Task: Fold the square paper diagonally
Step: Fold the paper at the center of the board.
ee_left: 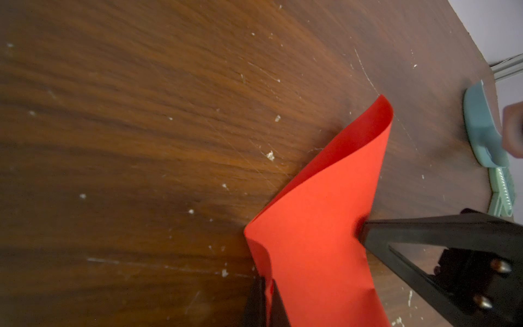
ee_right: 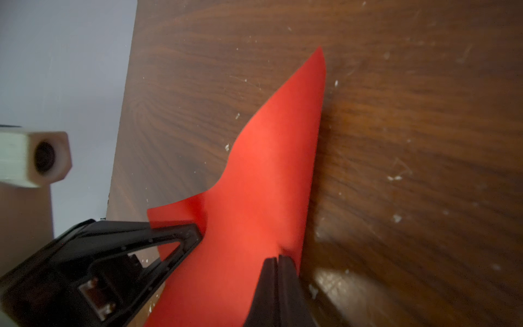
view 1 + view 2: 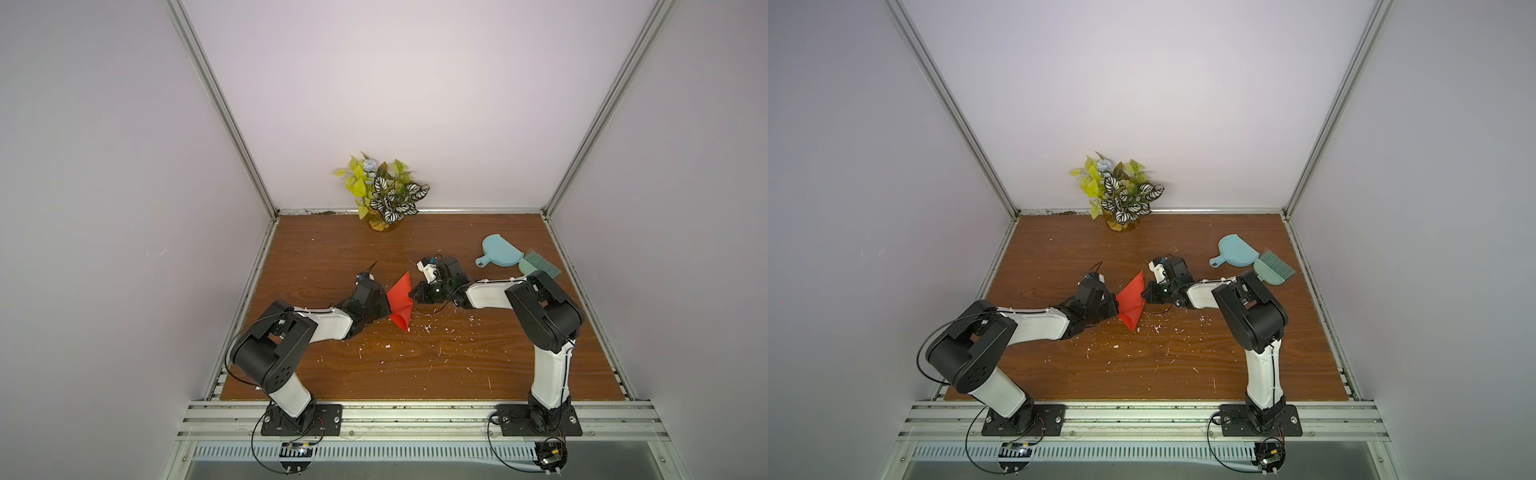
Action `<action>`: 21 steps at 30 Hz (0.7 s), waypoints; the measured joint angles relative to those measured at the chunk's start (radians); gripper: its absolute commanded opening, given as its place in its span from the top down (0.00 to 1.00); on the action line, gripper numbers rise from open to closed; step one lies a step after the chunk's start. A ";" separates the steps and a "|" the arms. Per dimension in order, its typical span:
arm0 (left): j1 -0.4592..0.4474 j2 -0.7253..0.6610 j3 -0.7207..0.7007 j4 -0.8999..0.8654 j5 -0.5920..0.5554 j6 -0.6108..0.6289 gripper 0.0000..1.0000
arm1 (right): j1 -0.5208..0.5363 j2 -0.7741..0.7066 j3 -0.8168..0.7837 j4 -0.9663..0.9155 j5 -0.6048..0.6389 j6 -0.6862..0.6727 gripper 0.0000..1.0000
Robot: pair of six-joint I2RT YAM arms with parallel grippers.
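Fingers of the left gripper (image 3: 387, 308) are squeezed tight on one side of the square paper (image 3: 400, 300), and the fingers of the right gripper (image 3: 414, 296) are squeezed tight on its other side. The red-orange sheet is held between the two arms near the middle of the brown table (image 3: 415, 374), bent and curled, not flat, with one corner pointing toward the back wall. A blue dustpan (image 3: 498, 250) and a brush (image 3: 535, 262) lie well apart from it.
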 measured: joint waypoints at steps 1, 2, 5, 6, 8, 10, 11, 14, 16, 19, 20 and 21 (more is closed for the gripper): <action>0.000 0.000 0.000 0.000 0.000 0.000 0.99 | 0.000 0.000 -0.003 0.006 -0.005 0.000 0.95; 0.000 0.000 0.000 0.000 0.000 0.000 0.99 | 0.000 0.000 -0.006 0.012 -0.011 0.000 0.95; 0.000 0.000 0.000 0.001 0.000 0.000 0.99 | 0.001 0.000 -0.014 0.024 -0.026 0.002 0.95; 0.000 0.000 0.000 0.001 0.000 0.000 0.99 | 0.002 0.000 -0.014 0.027 -0.027 0.003 0.95; 0.000 0.000 0.000 0.001 0.000 0.000 0.99 | 0.002 0.000 -0.014 0.032 -0.028 0.004 0.95; 0.000 0.000 0.000 0.001 0.000 0.000 0.99 | 0.002 0.000 -0.014 0.033 -0.027 0.004 0.95; 0.000 0.000 0.000 0.001 0.000 0.000 0.99 | 0.002 0.000 -0.014 0.032 -0.026 0.004 0.95; 0.000 0.000 0.000 0.001 0.000 0.000 0.99 | 0.002 0.000 -0.014 0.030 -0.022 0.003 0.95; 0.000 0.000 0.000 0.001 0.000 0.000 0.99 | 0.002 0.000 -0.014 0.025 -0.014 0.003 0.95; 0.000 0.000 0.000 0.001 0.000 0.000 0.99 | 0.002 0.001 -0.010 0.017 0.002 0.000 0.95; 0.000 0.000 0.000 0.001 0.000 0.000 0.99 | 0.002 0.005 -0.002 0.013 0.005 -0.001 0.95; 0.000 0.000 0.000 0.001 0.000 0.000 0.99 | 0.002 0.012 0.007 0.011 0.006 -0.003 0.95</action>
